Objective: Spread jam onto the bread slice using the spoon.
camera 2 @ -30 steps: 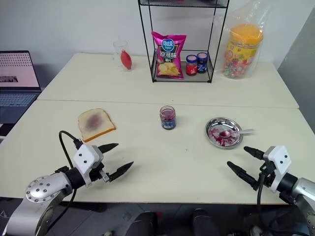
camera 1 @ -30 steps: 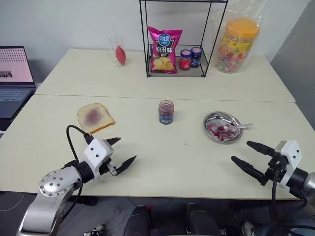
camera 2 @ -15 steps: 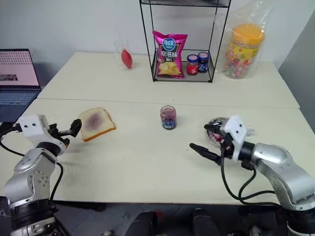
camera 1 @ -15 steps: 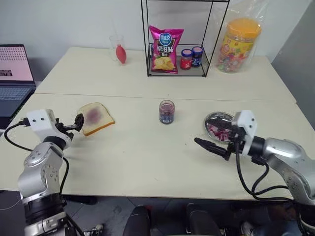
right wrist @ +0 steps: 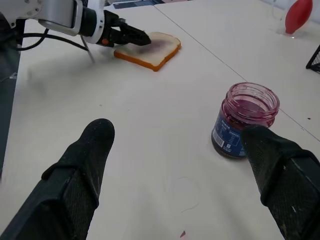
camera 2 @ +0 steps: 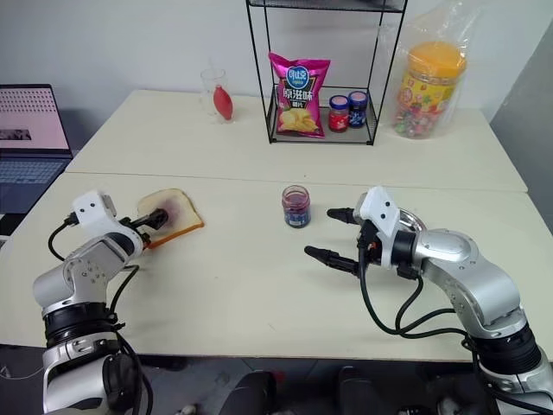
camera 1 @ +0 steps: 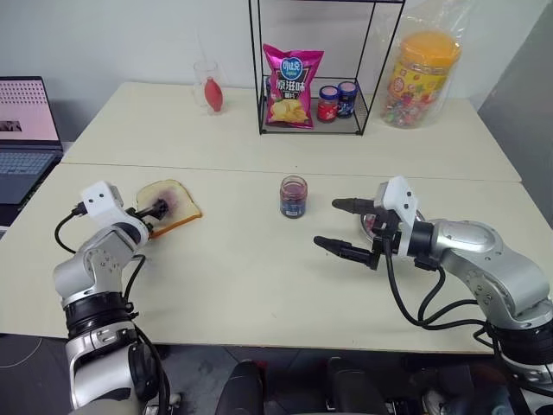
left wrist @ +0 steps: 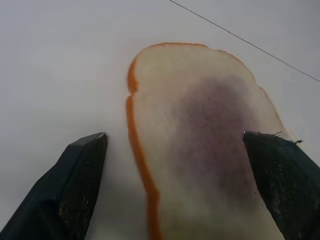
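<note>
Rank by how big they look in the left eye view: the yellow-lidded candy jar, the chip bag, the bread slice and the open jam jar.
1. Candy jar, largest.
2. Chip bag.
3. Bread slice, though it lies nearer the camera, so the ranking against the bag is unsure.
4. Jam jar, smallest.

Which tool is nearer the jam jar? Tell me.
Right. The right tool sits open just right of the jam jar, fingers pointing toward it. The left tool is at the bread, far to the jar's left.
</note>
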Robot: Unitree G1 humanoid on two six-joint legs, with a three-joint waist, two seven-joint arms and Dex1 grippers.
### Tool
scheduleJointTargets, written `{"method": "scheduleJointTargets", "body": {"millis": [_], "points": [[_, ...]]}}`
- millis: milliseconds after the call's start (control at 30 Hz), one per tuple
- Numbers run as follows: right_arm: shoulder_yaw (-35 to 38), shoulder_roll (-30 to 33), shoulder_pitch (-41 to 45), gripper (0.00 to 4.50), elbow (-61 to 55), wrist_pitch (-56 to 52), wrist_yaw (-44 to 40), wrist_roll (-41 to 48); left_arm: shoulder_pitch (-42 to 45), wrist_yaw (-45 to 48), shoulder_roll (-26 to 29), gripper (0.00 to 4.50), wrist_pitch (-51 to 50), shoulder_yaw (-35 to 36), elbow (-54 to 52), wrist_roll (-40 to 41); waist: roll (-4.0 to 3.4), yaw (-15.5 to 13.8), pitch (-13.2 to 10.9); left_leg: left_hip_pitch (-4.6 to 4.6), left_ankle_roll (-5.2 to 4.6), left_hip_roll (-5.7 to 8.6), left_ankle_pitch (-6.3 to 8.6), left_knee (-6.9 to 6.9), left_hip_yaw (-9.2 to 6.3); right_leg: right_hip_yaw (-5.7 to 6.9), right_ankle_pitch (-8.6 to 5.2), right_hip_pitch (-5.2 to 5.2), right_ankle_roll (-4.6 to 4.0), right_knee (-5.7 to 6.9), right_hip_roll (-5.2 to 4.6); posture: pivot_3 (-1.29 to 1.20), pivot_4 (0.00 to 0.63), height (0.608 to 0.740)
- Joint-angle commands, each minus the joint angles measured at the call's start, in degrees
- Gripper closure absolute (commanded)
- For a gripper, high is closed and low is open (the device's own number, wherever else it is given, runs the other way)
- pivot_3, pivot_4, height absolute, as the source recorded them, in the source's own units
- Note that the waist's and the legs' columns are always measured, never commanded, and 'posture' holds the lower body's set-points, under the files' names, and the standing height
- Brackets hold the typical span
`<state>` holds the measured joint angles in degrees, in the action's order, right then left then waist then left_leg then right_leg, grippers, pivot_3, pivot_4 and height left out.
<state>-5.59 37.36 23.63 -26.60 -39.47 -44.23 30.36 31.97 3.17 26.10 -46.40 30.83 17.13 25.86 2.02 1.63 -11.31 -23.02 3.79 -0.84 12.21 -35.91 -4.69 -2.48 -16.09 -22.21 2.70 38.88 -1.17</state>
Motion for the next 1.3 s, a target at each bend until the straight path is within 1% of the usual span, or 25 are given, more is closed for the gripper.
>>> {"method": "scheduleJointTargets", "body": {"millis": [33, 100, 133, 200, 233, 367, 400, 433, 533, 567, 633, 1067, 1233, 1300], "points": [[1.2, 0.9, 0.9, 0.0, -1.7, 0.0, -1.0, 0.6, 1.6, -3.4, -0.6, 0.41, -4.1, 2.8, 0.5, 1.9, 0.0, 0.0, 0.0, 0.01, 0.0, 0.0, 0.0, 0.0, 0.0, 0.0, 0.0, 0.0, 0.01, 0.01, 0.0, 0.0, 0.15, 0.74], [1.6, 1.1, 0.8, 0.0, -2.2, -0.3, -1.4, 1.2, 2.1, -4.2, -0.7, 0.99, -5.0, 3.1, 0.6, 2.1, 0.0, 0.1, 0.0, 0.02, 0.0, 0.0, 0.0, -0.01, 0.01, -0.01, 0.0, 0.01, 0.01, 0.03, 0.0, 0.0, 0.15, 0.74], [1.9, 1.1, 0.6, 0.0, -2.5, -0.5, -1.6, 1.7, 2.3, -4.7, -0.7, 1.16, -5.3, 3.2, 0.7, 2.0, 0.0, 0.1, 0.0, 0.03, 0.0, 0.0, 0.0, -0.02, 0.01, -0.01, 0.0, 0.01, 0.01, 0.03, 0.0, 0.0, 0.15, 0.74], [2.3, 1.2, 0.4, 0.0, -3.1, -0.7, -1.8, 2.3, 2.6, -5.5, -0.7, 1.65, -5.6, 3.4, 0.8, 1.7, 0.0, 0.1, 0.0, 0.04, 0.01, 0.0, -0.01, -0.02, 0.01, -0.01, 0.0, 0.02, 0.03, 0.03, 0.0, 0.0, 0.15, 0.74], [2.4, 1.3, 0.4, 0.0, -3.3, -0.8, -2.0, 2.5, 2.9, -5.8, -0.7, 1.81, -5.6, 3.6, 1.0, 1.6, 0.0, 0.1, 0.0, 0.04, 0.01, 0.01, -0.01, -0.03, 0.02, -0.02, 0.01, 0.02, 0.03, 0.03, 0.0, 0.0, 0.15, 0.74], [2.7, 1.6, 0.2, 0.0, -3.8, -0.7, -2.6, 3.0, 3.1, -6.8, -1.1, 2.73, -5.4, 4.3, 1.2, 1.8, 0.0, 0.0, 0.0, 0.03, 0.01, 0.01, -0.01, -0.03, 0.02, -0.02, 0.01, 0.02, 0.03, 0.03, 0.0, 0.0, 0.15, 0.74], [2.7, 1.7, 0.2, 0.0, -3.9, -0.6, -2.7, 3.1, 3.1, -7.1, -1.2, 2.83, -5.4, 4.4, 1.1, 1.9, 0.0, 0.0, 0.0, 0.03, 0.02, 0.01, -0.01, -0.02, 0.01, -0.02, 0.01, 0.02, 0.03, 0.03, 0.0, 0.0, 0.15, 0.74], [2.7, 1.8, 0.3, 0.0, -3.9, -0.5, -2.7, 3.2, 3.1, -7.2, -1.2, 3.18, -5.3, 4.3, 1.0, 1.8, 0.0, 0.0, 0.0, 0.03, 0.02, 0.02, -0.01, -0.02, 0.02, -0.02, 0.01, 0.02, 0.03, 0.03, 0.0, 0.0, 0.15, 0.74], [2.7, 1.4, 1.3, 0.0, -3.7, -0.6, -2.6, 3.7, 3.0, -7.4, -1.5, 3.78, -4.9, 4.4, 0.8, 1.8, 0.0, 0.0, 0.0, 0.03, 0.02, 0.01, -0.01, -0.03, 0.02, -0.02, 0.01, 0.02, 0.04, 0.02, 0.0, 0.0, 0.15, 0.74], [2.9, 1.1, 1.6, 0.0, -3.7, -0.7, -2.5, 4.0, 3.0, -7.6, -1.6, 4.08, -4.9, 4.5, 0.6, 1.9, 0.0, 0.0, 0.0, 0.04, 0.02, 0.01, -0.01, -0.02, 0.02, -0.02, 0.01, 0.02, 0.04, 0.02, 0.0, 0.0, 0.15, 0.74], [3.4, 0.4, 2.4, 0.0, -3.3, -0.9, -2.1, 4.9, 2.7, -7.9, -1.9, 4.46, -4.8, 4.6, 0.3, 2.1, 0.0, 0.0, 0.0, 0.04, 0.02, 0.01, -0.01, -0.03, 0.02, -0.02, 0.01, 0.02, 0.04, 0.03, 0.0, 0.0, 0.15, 0.74], [4.0, -0.4, 4.8, 0.0, -1.4, -1.3, -2.1, 7.0, 0.1, -7.6, -3.6, 4.46, -4.6, 5.6, -4.4, 3.6, 0.0, 0.0, 0.0, 0.03, 0.03, 0.02, -0.02, -0.01, 0.04, -0.04, 0.02, 0.02, 0.04, 0.0, -0.03, 0.0, 0.15, 0.74], [3.6, -0.4, 5.0, 0.0, -1.0, -0.8, -2.2, 6.7, -2.2, -4.5, -4.5, 4.46, -5.3, 5.3, -9.3, 6.4, 0.0, 0.1, 0.0, 0.01, 0.03, 0.03, -0.01, 0.0, 0.03, -0.03, 0.02, 0.01, 0.04, -0.02, -0.04, 0.0, 0.15, 0.74], [4.1, 0.0, 4.6, 0.0, -1.3, -0.7, -2.3, 6.8, -5.0, -0.9, -3.9, 4.46, -8.5, 4.0, -14.3, 9.3, 0.02, 0.0, 0.0, 0.0, 0.03, 0.04, -0.01, 0.01, 0.03, -0.04, 0.02, 0.01, 0.04, -0.03, -0.05, 0.0, 0.15, 0.74]]}}
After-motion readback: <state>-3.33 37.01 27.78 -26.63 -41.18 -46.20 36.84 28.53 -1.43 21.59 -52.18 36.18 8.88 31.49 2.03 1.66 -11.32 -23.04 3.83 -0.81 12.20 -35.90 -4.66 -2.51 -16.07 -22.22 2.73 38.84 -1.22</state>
